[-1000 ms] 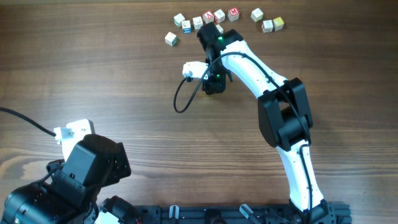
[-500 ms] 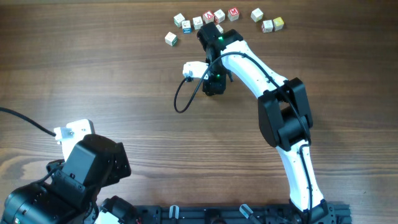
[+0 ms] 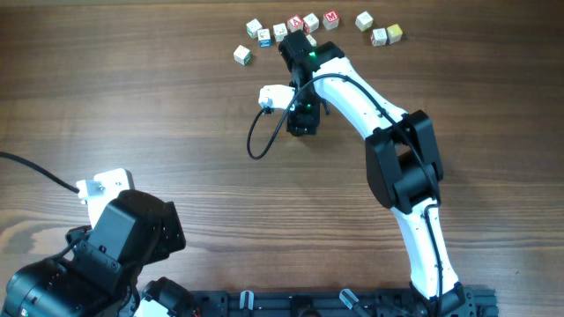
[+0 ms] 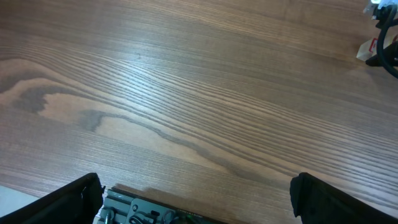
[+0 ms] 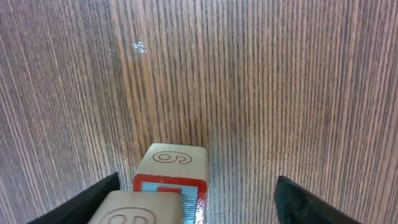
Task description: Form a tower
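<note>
In the right wrist view the tower (image 5: 168, 186) rises between my right gripper's (image 5: 199, 202) fingers. A cream-topped cube is nearest the camera. Behind it shows a cube with a red-framed blue face and a cream face engraved with a 9. The jaws stand open: the left finger (image 5: 93, 196) is close beside the cubes, and the right finger (image 5: 311, 202) is well clear across bare wood. From overhead the right arm (image 3: 352, 88) hangs over that spot and hides the tower. My left gripper (image 4: 199, 208) is open over bare table at the near left.
Several loose letter cubes lie in a row at the far edge (image 3: 311, 22), one apart at the left (image 3: 241, 55) and a pair at the right (image 3: 386, 34). A black cable (image 3: 257, 141) loops in the air left of the right wrist.
The right gripper's jaws have spread apart around the stack. Neither arm has visibly shifted in the overhead view.
</note>
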Controlling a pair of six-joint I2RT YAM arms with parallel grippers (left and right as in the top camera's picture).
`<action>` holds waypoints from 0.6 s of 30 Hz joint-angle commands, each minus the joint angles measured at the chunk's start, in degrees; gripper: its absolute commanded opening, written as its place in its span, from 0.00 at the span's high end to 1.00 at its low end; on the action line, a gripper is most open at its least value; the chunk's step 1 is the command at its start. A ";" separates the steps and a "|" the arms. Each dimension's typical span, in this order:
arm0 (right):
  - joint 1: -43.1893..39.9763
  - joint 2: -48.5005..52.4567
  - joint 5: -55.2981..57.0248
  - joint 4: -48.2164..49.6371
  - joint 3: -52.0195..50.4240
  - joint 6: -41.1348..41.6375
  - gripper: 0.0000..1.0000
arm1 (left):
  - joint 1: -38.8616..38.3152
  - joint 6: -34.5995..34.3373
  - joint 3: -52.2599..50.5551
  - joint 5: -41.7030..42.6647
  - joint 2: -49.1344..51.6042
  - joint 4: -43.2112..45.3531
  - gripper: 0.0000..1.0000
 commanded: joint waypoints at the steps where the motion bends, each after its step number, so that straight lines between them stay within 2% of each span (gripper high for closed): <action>1: 0.72 -0.87 0.59 -0.46 0.66 0.37 0.09 | 0.26 -0.55 -0.04 -0.09 -0.04 0.13 0.00; 4: 1.36 -1.42 0.59 -0.52 0.66 0.35 0.00 | 0.26 -0.57 -0.04 -0.09 -0.04 0.13 0.00; 14: 1.44 -2.27 1.55 -0.57 0.66 0.52 0.00 | 0.26 -0.55 -0.07 -0.09 -0.04 0.13 0.00; 18: 1.44 -3.04 3.85 -0.81 0.66 0.50 0.03 | 0.26 -0.55 -0.04 -0.09 -0.04 0.13 0.00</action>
